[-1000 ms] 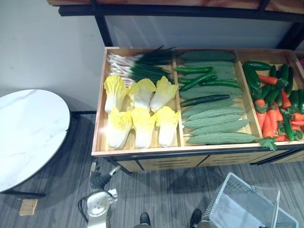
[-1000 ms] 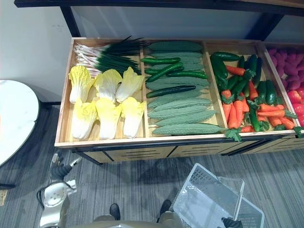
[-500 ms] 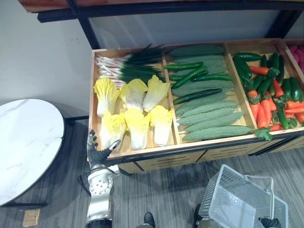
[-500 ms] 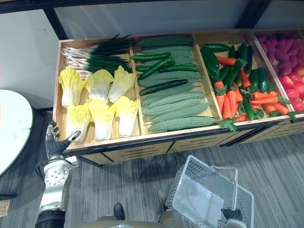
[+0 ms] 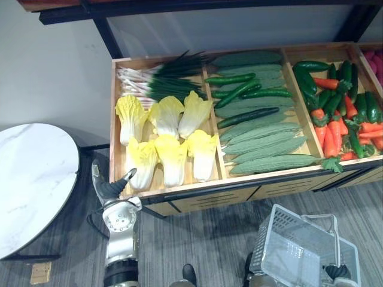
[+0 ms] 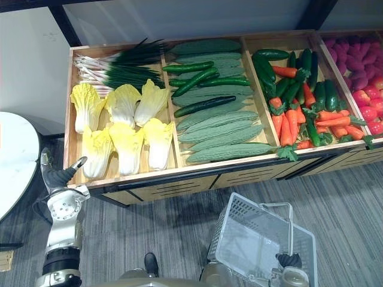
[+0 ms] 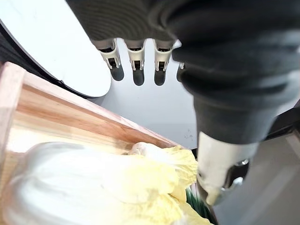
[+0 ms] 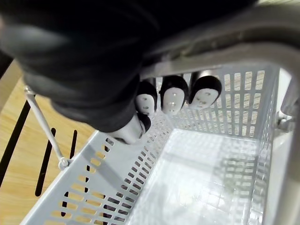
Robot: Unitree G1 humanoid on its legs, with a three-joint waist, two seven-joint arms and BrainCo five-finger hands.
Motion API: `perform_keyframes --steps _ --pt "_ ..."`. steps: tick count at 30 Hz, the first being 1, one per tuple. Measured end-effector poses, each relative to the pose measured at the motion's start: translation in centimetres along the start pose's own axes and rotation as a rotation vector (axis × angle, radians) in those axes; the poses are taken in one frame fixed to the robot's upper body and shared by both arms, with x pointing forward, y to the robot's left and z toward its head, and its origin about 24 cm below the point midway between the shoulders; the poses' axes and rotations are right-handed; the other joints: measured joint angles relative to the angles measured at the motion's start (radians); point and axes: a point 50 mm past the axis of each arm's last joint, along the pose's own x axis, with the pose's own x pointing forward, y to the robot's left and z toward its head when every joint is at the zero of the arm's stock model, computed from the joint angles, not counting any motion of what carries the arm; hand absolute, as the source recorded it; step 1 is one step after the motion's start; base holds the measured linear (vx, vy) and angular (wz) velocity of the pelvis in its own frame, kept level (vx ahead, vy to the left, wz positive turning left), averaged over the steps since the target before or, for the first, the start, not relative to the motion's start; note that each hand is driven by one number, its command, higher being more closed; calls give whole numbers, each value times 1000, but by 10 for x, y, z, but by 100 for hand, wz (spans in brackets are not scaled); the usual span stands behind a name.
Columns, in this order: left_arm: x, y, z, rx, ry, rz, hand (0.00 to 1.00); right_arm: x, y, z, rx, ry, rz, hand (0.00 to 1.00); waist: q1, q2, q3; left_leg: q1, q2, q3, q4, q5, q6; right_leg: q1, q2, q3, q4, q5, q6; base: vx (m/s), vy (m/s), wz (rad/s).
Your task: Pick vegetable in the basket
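Observation:
A wooden display crate (image 5: 179,190) holds vegetables. Its left compartment has several yellow napa cabbages (image 5: 142,162) and spring onions (image 5: 155,84). My left hand (image 5: 108,186) is open at the crate's front left corner, its thumb pointing at the nearest cabbage (image 7: 93,183) without touching it; the left wrist view shows its fingers (image 7: 137,61) outside the crate's edge. My right hand (image 6: 289,260) is shut on the handle (image 8: 225,56) of an empty light grey plastic basket (image 6: 251,239), held low in front of the crate.
The middle compartment holds cucumbers (image 5: 245,116) and bitter gourds (image 5: 272,162), and the right one carrots and green vegetables (image 5: 341,113). Red and purple produce (image 6: 365,89) lies at the far right. A round white table (image 5: 30,173) stands left of my left arm.
My left hand has risen to the crate's front left corner, then drifted slightly left. The camera has shifted. My right hand keeps hold of the basket.

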Motion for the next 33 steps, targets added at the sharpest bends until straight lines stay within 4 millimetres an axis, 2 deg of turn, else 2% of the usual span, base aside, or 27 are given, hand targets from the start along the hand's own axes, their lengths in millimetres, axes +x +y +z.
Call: perform_keyframes --steps 8,10,21,33 --pt "18 5 -3 77 38 7 0 3 4 12 -17 -31 15 100 0 -7 32 -19 -1 4 3 0 0 -22 0 9 0 4 -5 -16 -11 -1" --pt "24 7 1 83 28 13 0 4 5 18 -14 -47 18 100 -1 -8 56 -23 -1 9 6 0 0 -30 0 17 0 7 -5 -37 -31 -9" --pt "38 0 7 106 34 3 0 7 0 27 -20 -72 8 100 -4 1 89 -55 3 36 50 -28 7 -64 -1 56 5 13 -8 -20 -23 -9" --pt "36 -6 8 118 8 -14 0 7 -2 29 -17 -77 1 100 0 6 103 -63 9 60 86 -50 4 -79 1 81 16 13 -7 -30 -21 -5"
